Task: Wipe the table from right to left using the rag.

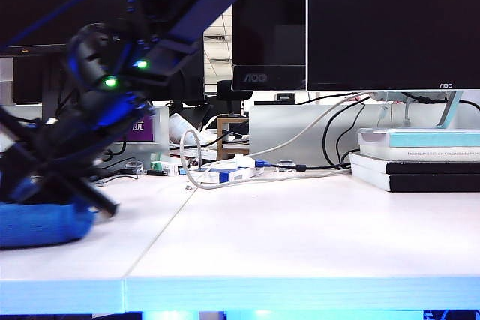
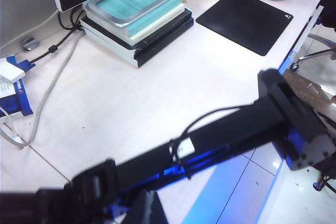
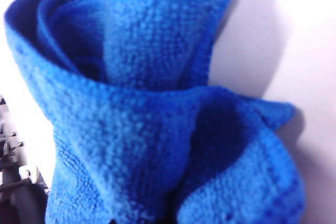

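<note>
While the right gripper (image 1: 26, 185), apparently clenched on the rag (image 3: 157, 119), sits at the table's (image 1: 300, 237) left end, overrunning could drag cloth off. Left gripper jaw shut, empty.

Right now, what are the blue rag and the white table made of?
The rag looks like soft, fuzzy cloth, maybe microfiber: its surface is nubbly and it folds in rumpled layers. The table looks like a hard, smooth, matte white board, perhaps laminated wood: it shows a thin seam and a thick pale front edge.
</note>
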